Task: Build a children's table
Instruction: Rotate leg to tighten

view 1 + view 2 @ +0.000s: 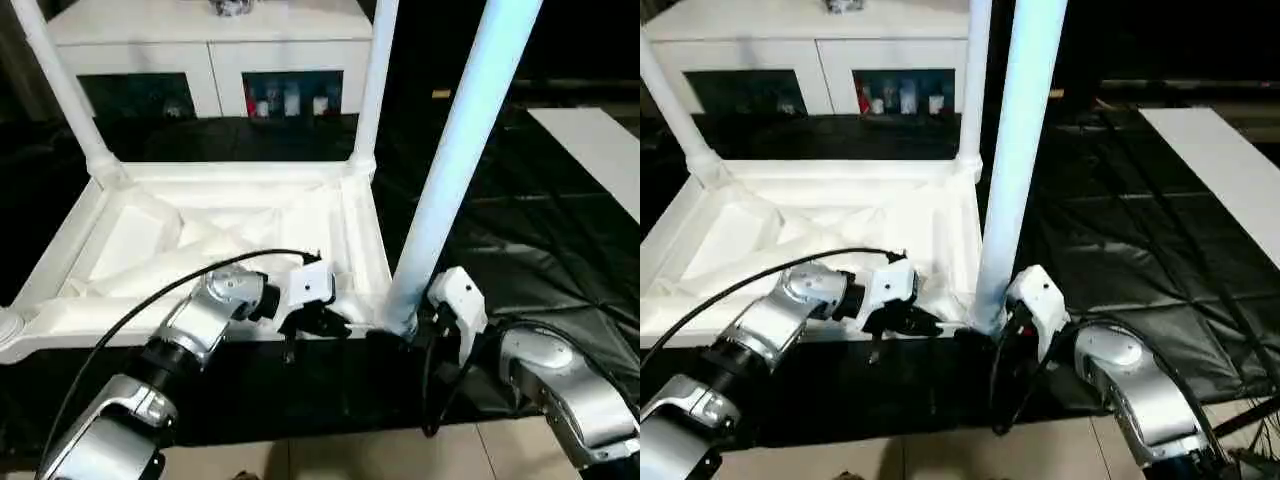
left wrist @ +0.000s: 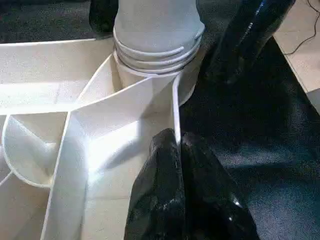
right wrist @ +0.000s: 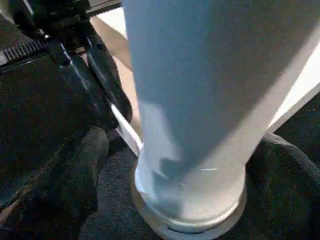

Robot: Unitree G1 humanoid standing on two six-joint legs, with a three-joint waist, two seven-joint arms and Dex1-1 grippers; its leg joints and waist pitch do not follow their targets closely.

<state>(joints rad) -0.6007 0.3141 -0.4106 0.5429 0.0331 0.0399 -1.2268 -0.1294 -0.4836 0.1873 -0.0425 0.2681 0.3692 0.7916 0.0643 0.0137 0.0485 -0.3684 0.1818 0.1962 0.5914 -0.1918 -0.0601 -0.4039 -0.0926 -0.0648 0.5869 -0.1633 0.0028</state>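
Note:
The white tabletop (image 1: 365, 235) lies upside down on a black mat, ribbed underside up. Two white legs (image 1: 60, 85) (image 1: 375, 80) stand upright in its far corner sockets. A third leg (image 1: 455, 150) stands in the near right socket, leaning slightly to the right. My right gripper (image 1: 415, 325) is shut on this leg just above its base (image 3: 200, 150), one finger (image 3: 75, 165) on each side. My left gripper (image 1: 318, 322) is shut on the tabletop's near rim (image 2: 175, 110), close to that socket, with the thin rim wall between its fingers (image 2: 160, 190).
A white cabinet (image 1: 210, 50) with dark glass doors stands behind the tabletop. The black mat (image 1: 540, 250) spreads out to the right, with a white panel (image 1: 600, 150) lying at its far right. The near left corner socket (image 1: 8, 328) holds no leg. Pale floor tiles (image 1: 400, 455) run along the front.

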